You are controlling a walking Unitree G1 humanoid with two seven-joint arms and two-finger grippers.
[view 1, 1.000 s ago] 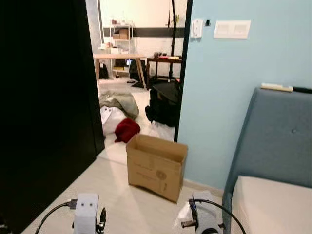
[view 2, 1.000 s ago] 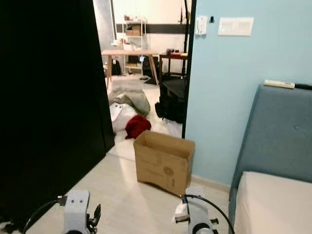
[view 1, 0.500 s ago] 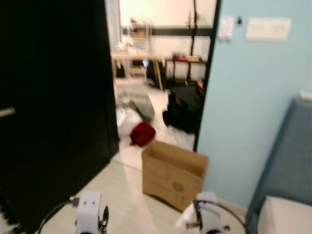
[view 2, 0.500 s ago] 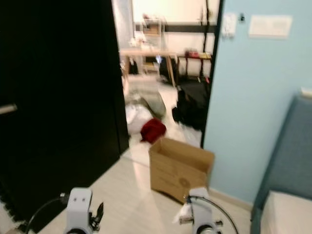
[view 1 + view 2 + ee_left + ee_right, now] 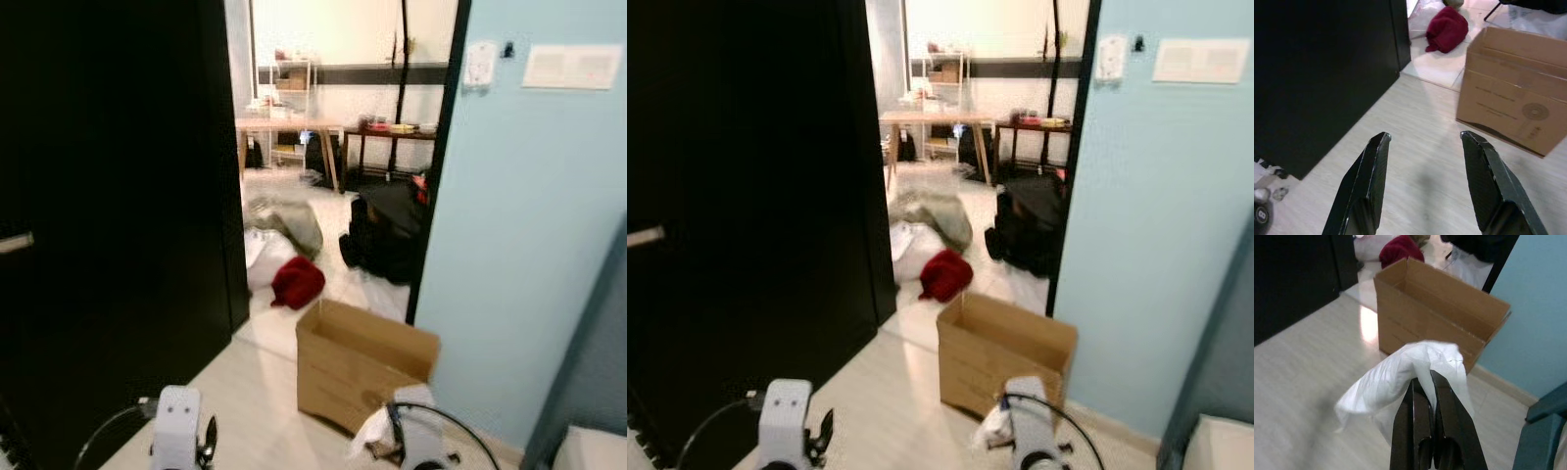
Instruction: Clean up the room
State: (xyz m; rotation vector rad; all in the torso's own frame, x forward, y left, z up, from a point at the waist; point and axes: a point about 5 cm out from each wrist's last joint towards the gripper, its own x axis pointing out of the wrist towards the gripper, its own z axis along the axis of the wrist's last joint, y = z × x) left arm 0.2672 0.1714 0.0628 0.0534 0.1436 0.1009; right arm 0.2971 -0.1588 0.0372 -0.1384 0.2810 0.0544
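White plastic, a crumpled bag, is the weak point: the right gripper has its fingers pressed together on one small fold, and most of the bag billows loose beyond the tips. My guess is that a jolt while walking could tug the fold free, or the slack could catch the rim of the box and spill onto the floor beside it.

Seen from the right wrist, the box stands open-topped past the fingertips at about 12 o'clock, apart from them, with bare floor between. In the head view it sits at roughly 1 o'clock, near the blue wall, by the doorway.

The left gripper hangs low with its fingers spread wide, holding nothing. A red cloth lies beyond the box.
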